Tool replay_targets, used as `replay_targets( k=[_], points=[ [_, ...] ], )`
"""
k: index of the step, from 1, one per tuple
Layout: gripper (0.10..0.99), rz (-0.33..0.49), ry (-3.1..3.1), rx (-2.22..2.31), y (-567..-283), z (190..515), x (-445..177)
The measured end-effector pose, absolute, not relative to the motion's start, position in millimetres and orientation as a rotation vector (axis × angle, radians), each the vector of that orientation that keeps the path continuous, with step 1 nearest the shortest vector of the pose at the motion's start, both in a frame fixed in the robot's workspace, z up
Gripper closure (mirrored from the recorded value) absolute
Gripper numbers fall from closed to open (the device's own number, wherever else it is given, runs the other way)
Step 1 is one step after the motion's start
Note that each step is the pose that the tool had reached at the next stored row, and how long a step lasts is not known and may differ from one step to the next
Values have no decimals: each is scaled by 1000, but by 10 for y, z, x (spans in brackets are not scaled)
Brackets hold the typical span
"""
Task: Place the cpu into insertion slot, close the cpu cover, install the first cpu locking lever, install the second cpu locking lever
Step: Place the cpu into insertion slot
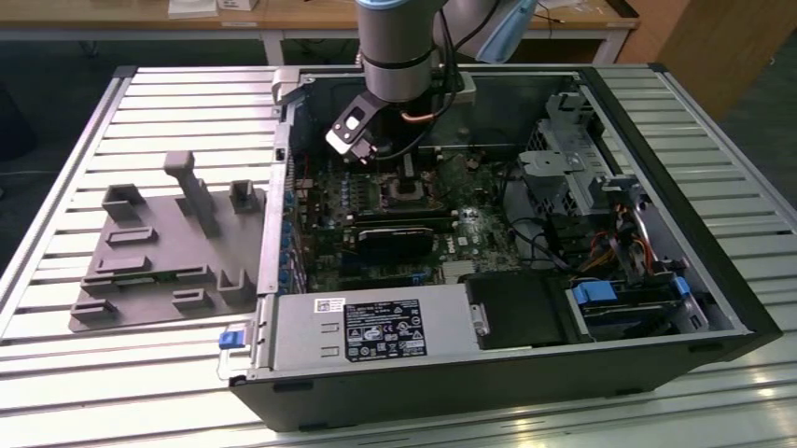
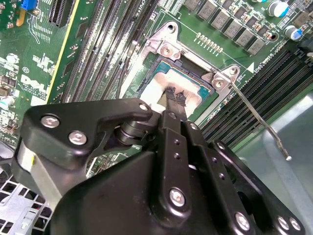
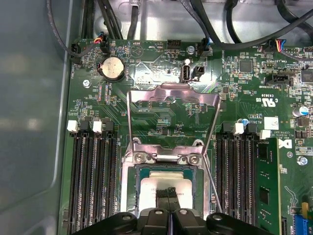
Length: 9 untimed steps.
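The cpu lies flat in the insertion slot, its silvery-beige top showing. The cpu cover, a thin silver frame, stands swung open away from the socket. My gripper hangs straight over the cpu, its two black fingertips pressed together at the chip's top with nothing between them. A thin metal locking lever sticks out unlatched from the socket's corner. In the exterior view the gripper is low inside the open computer case, over the socket.
Long black memory slots flank the socket on both sides. A coin battery and cables sit beyond the cover. The case walls, drive cage and power supply hem in the board. A grey fixture lies on the table.
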<state>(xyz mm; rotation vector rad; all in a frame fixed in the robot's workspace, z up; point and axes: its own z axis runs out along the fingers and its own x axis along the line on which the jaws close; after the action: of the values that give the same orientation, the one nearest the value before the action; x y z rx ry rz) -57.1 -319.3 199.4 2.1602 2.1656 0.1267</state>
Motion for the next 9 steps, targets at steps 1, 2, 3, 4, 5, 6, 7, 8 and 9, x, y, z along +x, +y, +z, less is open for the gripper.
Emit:
replay_targets(
  k=[1,2,3,4,5,6,7,8,9],
  points=[
    [984,127,2166,2160,-3193,1995,-571],
    [984,126,2165,2160,-3194,2002,-571],
    [984,126,2165,2161,-3194,2010,-571],
    [984,126,2164,2162,-3193,2018,-571],
    [984,126,2163,2162,-3194,2029,-571],
    [984,126,2162,2164,-3193,2041,-571],
    [984,126,2160,2165,-3193,2054,-571],
    [984,126,2159,2167,-3193,2070,-571],
    [984,126,2158,2168,-3193,2084,-571]
  ],
)
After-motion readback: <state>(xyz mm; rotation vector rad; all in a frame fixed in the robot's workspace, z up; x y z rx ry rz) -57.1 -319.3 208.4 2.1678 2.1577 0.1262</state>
